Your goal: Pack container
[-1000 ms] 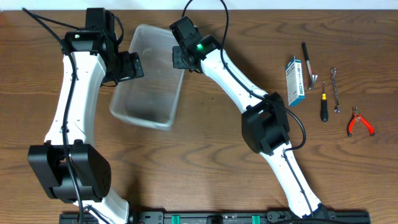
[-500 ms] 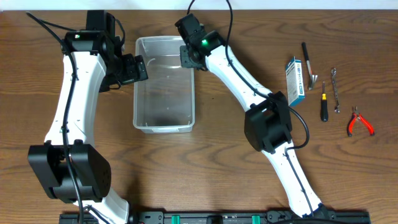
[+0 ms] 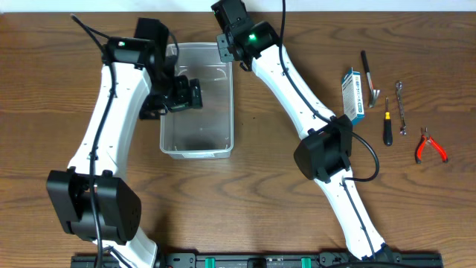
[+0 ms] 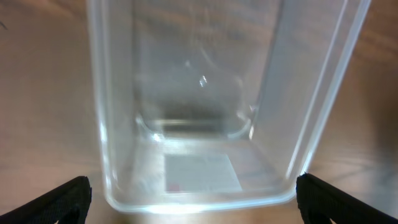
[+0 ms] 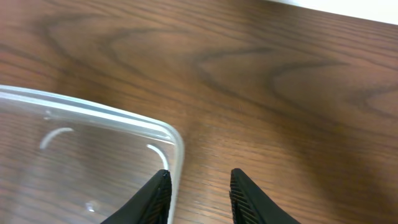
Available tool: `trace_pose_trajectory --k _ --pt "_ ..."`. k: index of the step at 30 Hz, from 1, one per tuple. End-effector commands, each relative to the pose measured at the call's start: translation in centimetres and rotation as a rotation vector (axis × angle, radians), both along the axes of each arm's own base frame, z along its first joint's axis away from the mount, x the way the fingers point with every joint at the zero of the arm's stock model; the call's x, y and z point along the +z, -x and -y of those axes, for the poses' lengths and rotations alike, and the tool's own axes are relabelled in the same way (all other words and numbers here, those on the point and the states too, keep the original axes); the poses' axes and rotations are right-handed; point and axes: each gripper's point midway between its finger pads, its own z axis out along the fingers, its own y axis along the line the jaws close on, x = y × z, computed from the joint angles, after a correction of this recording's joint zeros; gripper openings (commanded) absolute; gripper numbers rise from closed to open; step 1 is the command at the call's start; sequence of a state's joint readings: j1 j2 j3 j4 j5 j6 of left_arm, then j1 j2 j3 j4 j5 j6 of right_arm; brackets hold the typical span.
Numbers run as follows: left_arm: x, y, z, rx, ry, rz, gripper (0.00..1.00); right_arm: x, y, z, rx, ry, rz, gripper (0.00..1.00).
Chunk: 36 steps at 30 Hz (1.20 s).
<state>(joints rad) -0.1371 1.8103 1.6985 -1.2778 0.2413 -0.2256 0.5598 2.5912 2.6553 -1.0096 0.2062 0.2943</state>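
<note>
Container [image 3: 212, 112]: centre-left of overhead frame, upright, empty. L gripper [image 3: 186, 95] hangs over its left half, jaws wide, holding nothing. R gripper [image 5: 199, 188] at its upper-right corner, jaws narrowly apart, nothing betw. them. Rec.: lift both straight up and avoid nudging the walls. Only overhead shows pliers [image 3: 430, 147] at far right. Only L wrist shows pale label [image 4: 202, 173] on container end wall.
</note>
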Motion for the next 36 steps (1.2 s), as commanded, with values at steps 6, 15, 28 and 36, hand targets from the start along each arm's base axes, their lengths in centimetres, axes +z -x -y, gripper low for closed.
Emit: trace_pose_trajectory --k 6,15,28,36 --pt "2.5 3.3 2.6 0.112 0.154 -0.100 0.98 0.8 -1.0 1.2 0.106 0.089 0.043 0.40" --pt "0.4 5.2 0.1 0.174 0.002 -0.184 0.86 0.2 -0.4 1.9 0.134 0.130 0.007 0.39" --pt "-5.8 6.6 -0.4 0.308 -0.016 -0.269 0.06 3.0 -0.5 2.8 0.141 0.129 0.046 0.44" --pt "-8.2 5.8 -1.5 0.309 -0.071 -0.207 0.06 4.8 -0.4 3.4 0.147 0.132 0.067 0.44"
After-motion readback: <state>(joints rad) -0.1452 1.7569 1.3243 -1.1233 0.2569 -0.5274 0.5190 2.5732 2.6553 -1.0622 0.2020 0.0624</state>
